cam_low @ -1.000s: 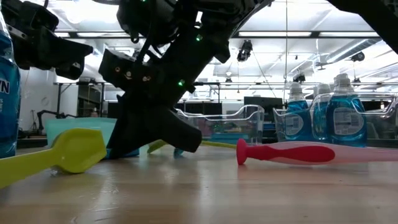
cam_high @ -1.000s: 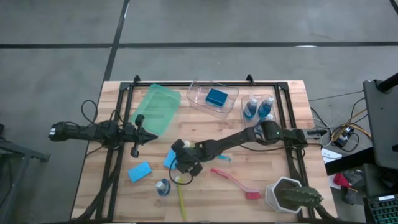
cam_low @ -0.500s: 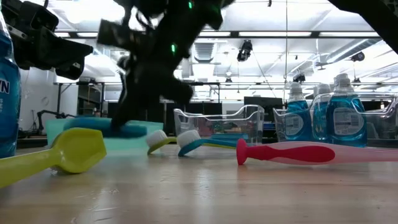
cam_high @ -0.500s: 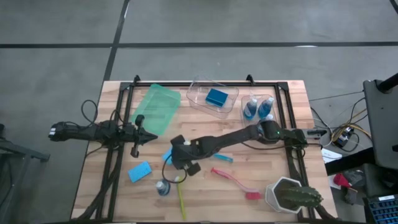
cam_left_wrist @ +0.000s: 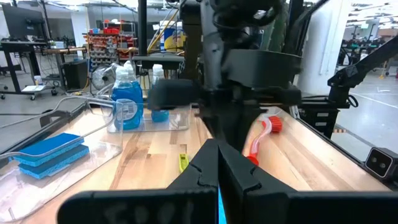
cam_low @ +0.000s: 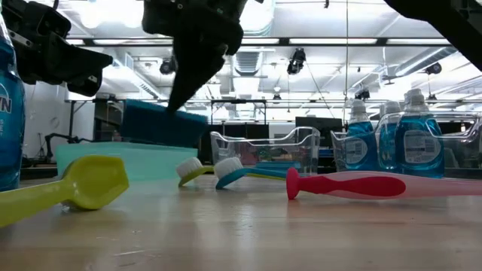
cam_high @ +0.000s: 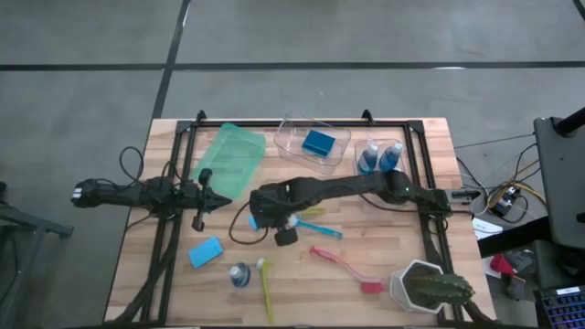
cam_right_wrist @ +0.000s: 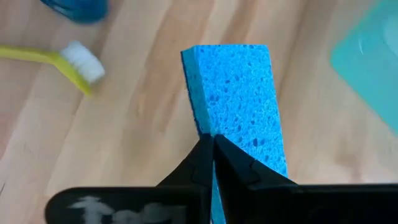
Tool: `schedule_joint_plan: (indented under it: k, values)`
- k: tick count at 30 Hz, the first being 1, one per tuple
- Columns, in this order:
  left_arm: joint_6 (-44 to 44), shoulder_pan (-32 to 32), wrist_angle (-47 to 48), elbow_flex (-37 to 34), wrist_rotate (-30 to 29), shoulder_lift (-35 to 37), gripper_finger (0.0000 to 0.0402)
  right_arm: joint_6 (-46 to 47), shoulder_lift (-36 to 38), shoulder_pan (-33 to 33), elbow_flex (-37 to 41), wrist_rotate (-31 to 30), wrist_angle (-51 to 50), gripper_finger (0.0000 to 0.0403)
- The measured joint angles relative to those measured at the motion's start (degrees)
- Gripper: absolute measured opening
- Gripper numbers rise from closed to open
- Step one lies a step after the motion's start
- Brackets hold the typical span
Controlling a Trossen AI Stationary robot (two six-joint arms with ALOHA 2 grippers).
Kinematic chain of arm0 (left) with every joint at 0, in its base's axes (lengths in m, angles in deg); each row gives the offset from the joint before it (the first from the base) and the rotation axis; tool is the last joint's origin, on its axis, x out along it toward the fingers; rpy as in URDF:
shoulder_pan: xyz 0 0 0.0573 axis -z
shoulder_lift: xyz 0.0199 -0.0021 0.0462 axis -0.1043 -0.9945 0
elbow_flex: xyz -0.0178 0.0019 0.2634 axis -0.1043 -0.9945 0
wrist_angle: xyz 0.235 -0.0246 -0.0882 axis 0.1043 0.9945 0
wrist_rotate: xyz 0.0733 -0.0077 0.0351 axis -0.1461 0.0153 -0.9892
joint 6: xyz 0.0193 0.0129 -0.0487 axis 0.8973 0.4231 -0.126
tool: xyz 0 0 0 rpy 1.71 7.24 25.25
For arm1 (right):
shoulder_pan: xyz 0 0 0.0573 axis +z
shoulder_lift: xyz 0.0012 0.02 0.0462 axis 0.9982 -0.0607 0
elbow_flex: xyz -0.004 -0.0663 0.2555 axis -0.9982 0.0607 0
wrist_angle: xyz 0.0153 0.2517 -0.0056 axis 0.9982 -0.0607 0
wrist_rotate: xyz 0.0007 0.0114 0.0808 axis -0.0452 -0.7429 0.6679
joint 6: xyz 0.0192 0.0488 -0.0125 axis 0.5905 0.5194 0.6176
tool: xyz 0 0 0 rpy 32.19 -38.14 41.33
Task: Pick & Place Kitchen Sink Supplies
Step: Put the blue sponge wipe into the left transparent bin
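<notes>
Blue sponge (cam_right_wrist: 239, 106) pinched by its edge between the right gripper's (cam_right_wrist: 212, 149) closed fingers, lifted clear of the wooden table (cam_high: 430, 233) and tilted in the low view. Right arm stretched long across the table's middle from the right side, wrist over the centre-left, just beside the green bin (cam_high: 230, 160). Near that wrist, on the boards: blue brush (cam_high: 320, 226) with a yellow-green brush tip alongside; farther toward the near edge, red brush (cam_high: 345, 269), second yellow-green brush (cam_high: 266, 291), a small blue-liquid bottle (cam_high: 239, 274) standing just beside its head, and a light-blue sponge (cam_high: 206, 251). At the far edge: clear bin (cam_high: 291, 146) holding another blue sponge (cam_high: 319, 142), three upright blue-liquid bottles (cam_high: 378, 157) just to its right. Potted cactus (cam_high: 430, 287) at the near right corner. Left gripper (cam_high: 216, 199) shut on nothing, left arm lying level and extended in from the left edge, well apart from the held sponge, pointing toward the right arm's wrist.
</notes>
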Motion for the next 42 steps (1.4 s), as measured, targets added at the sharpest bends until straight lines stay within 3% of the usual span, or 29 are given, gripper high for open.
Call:
schedule_joint_plan:
  k: [4, 13, 17, 31, 42]
  values:
    - [-0.02, -0.02, 0.00, 0.00, 0.01, 0.01, 0.0000, 2.43, 0.09, -1.03, -1.65, -0.94, -3.03, 0.0008]
    - [0.00, -0.02, 0.00, 0.00, 0.01, 0.02, 0.0000, 8.44, 2.24, -3.51, -2.28, -12.35, -9.26, 0.0008]
    - [0.00, -0.01, 0.00, 0.00, 0.00, 0.00, 0.0000, 10.91, 3.29, -4.81, -2.28, -13.85, -11.14, 0.0008]
    - [0.00, -0.01, 0.00, 0.00, 0.00, 0.01, 0.0000, 18.12, 12.01, -11.05, -1.95, -25.82, -15.77, 0.0008]
    - [0.00, -0.02, 0.01, 0.00, 0.01, 0.02, 0.0000, 20.57, 14.10, -20.49, -1.54, -26.05, -17.17, 0.0008]
